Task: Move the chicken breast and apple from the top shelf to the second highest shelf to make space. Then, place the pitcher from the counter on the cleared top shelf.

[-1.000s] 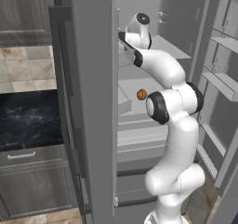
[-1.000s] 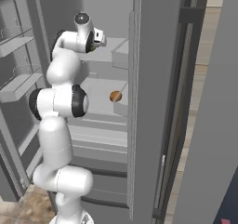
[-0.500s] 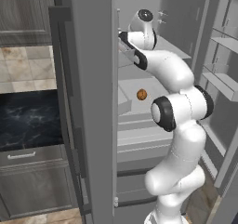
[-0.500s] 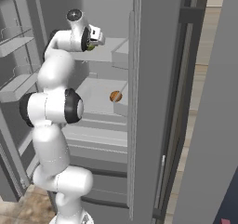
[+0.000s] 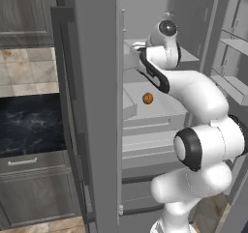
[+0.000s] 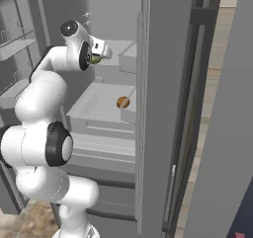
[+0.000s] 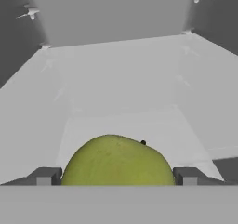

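1. Your gripper (image 7: 116, 176) is reaching into the open fridge at the height of the top shelf (image 7: 121, 74); its jaws are closed on the apple
2. The apple (image 7: 117, 161), yellow-green with a small dark stem, is held off that shelf between the two fingertips (image 7: 44, 176), one pressing on each side
3. The chicken breast (image 5: 147, 98), an orange-brown lump, already rests on the second highest shelf (image 5: 155, 112) below, near its front edge, so judge the apple as the step in hand
4. Keep hold of the apple as you move it; a round fruit may roll or squirt forward if you pinch it off-centre
5. Draw the apple back towards the near side, then lower it beside the chicken breast, leaving a gap between them
6. Mind the fridge door (image 6: 158, 108) close on the right as you withdraw
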